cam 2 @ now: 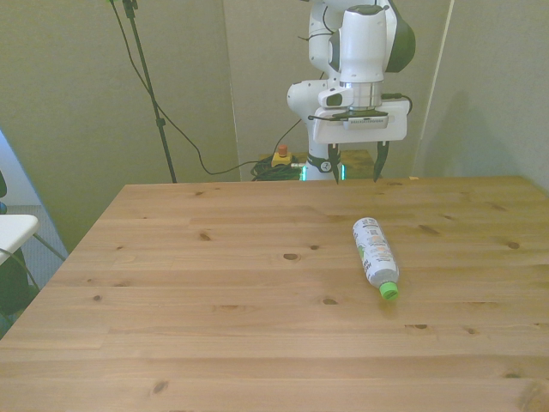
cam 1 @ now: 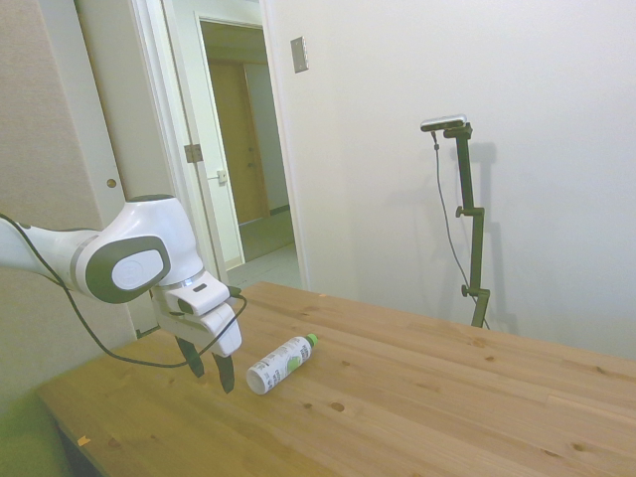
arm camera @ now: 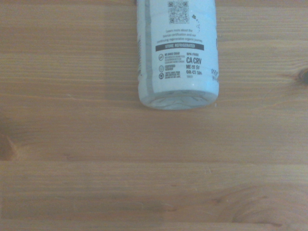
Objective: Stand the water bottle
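The arm is glossy white, built of rounded shells with grey bands at the joints and a grey oval cap on the side of the last link. A thin black cable loops from it to the hand. The gripper has a flat white boxy body with a dark ribbed strip and two slim dark fingers

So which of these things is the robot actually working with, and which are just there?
For the job:
- water bottle, lying on its side
- hand, open, above the table

Just there:
- red-and-yellow button box behind the table
- cables
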